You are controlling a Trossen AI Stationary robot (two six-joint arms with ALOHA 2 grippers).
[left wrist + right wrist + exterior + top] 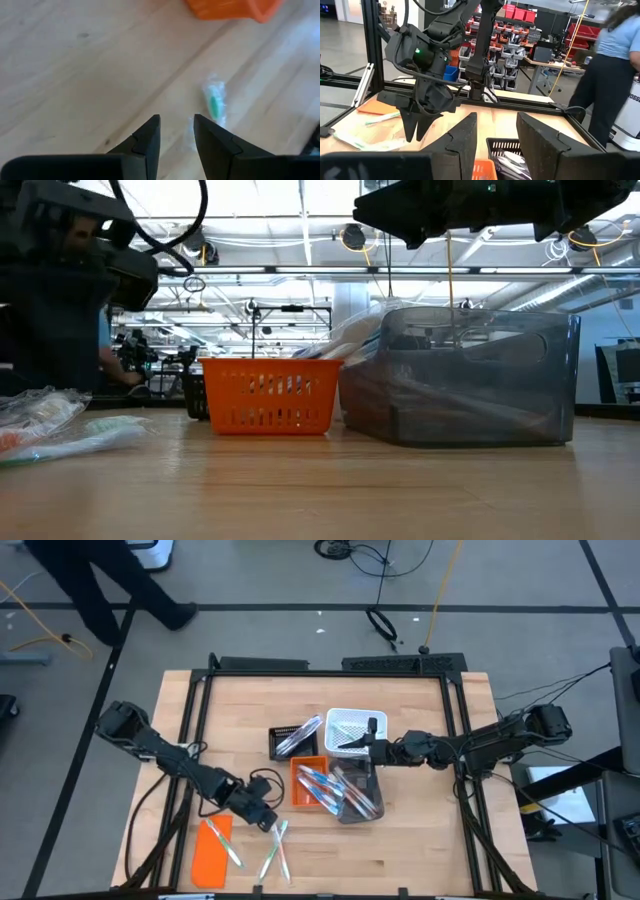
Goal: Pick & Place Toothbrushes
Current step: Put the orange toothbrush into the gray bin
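Left arm: reaches in from the table's left edge, elbow bent, wrist angled downward. Left gripper (176,131): low over the tabletop, fingers parted by a narrow gap, nothing between them.

Right arm: stretched in from the right edge, nearly straight. Right gripper (496,131): raised, level, fingers parted, empty.

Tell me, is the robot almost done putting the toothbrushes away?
Not quite. Many toothbrushes already lie in the orange bin, the grey bin and the black bin. The left gripper, open and empty, hovers by the loose toothbrushes on the table. The right gripper holds nothing, above the bins.
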